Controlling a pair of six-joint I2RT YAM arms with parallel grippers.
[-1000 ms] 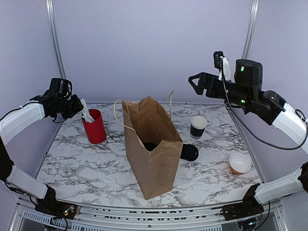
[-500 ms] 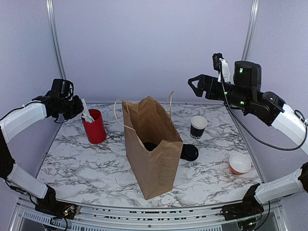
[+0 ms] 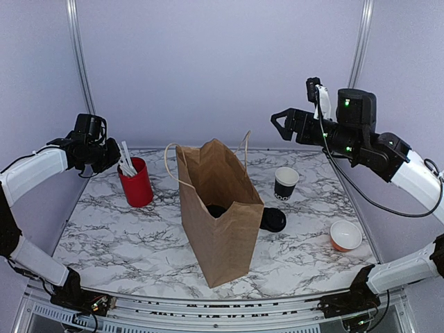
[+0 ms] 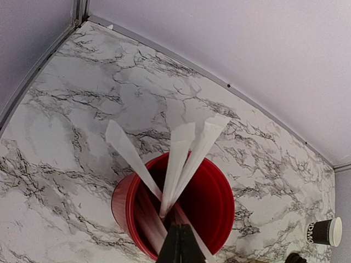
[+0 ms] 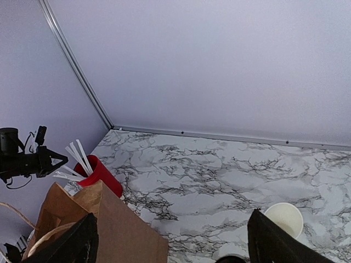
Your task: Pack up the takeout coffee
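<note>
The coffee (image 3: 275, 220), an open paper cup with a dark sleeve, stands on the bench (image 3: 125, 243) to the right of the paper bag (image 3: 220, 236) and is clear of it. Not packed yet. A dark shape shows inside the bag's mouth; cannot tell what it is.

The right claw (image 3: 277, 122) is spread wide and empty, high over the far right of the bench and well apart from the coffee. The left claw (image 4: 178, 235) is pressed together just over the red cup (image 3: 137, 186) of white sticks (image 4: 181, 159). Cannot tell whether a stick is caught in it.

Risks, as judged:
- A loose black lid sits tight to the bag. A finger coming down on the bag side may push the bag over or shift it, since nothing holds it.
- A hard squeeze near the rim could crush the cup.
- The bag's handles (image 3: 168, 163) arch over the mouth and may snag the cup on its way in.
- The left claw could tip the red cup if it swings sideways.
</note>
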